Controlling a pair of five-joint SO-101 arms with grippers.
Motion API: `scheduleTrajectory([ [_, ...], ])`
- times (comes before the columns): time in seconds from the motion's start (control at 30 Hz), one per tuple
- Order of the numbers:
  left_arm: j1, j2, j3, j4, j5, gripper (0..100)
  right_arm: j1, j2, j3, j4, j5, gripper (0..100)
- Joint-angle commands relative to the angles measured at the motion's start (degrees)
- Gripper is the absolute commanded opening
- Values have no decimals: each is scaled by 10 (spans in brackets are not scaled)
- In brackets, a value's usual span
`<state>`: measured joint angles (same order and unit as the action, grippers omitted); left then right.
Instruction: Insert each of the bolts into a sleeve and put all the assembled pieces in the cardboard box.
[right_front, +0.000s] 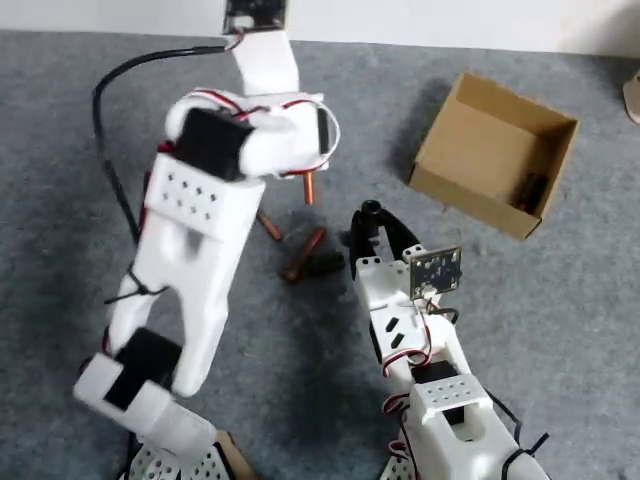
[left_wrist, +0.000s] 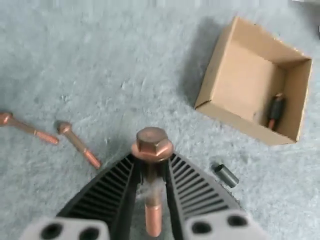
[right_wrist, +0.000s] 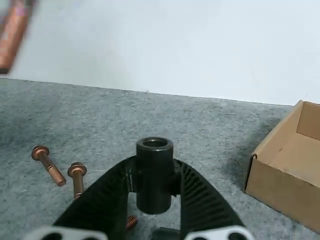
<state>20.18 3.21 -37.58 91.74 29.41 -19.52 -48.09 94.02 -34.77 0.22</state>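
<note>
My left gripper is shut on a copper bolt, gripping its shank just under the hex head; in the high view this bolt hangs below the arm, above the carpet. My right gripper is shut on a black sleeve held upright with its bore open upward, and it also appears in the high view as the sleeve. Two loose bolts and a loose sleeve lie on the carpet between the arms. The cardboard box holds one assembled piece.
The grey carpet covers the table. The box stands to the right of the grippers, open side up. The left arm's black cable loops at the back left. A pale object sits at the right edge.
</note>
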Motion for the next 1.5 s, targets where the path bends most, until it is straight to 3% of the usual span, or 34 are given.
scheduleTrajectory([
  [0.0,8,-60,119,-41,4,5,-5,-21,-5,-16,-7,5],
  [0.07,5,-106,218,-115,1,5,-5,-21,-5,-16,-7,5],
  [0.23,8,-253,481,-401,-55,5,-5,-21,-4,-15,-7,5],
  [0.3,5,-282,530,-462,-62,5,-5,-20,-4,-14,-7,5],
  [0.6,5,-284,543,-556,-75,5,-23,-20,-4,-12,-45,5],
  [0.93,58,-289,563,-565,-74,5,-42,-20,26,-15,-46,5],
  [1.1,80,-290,633,-658,-98,5,-41,-20,29,-15,-46,5],
  [1.47,113,-354,660,-659,-92,5,-39,-20,29,-15,-46,5],
])
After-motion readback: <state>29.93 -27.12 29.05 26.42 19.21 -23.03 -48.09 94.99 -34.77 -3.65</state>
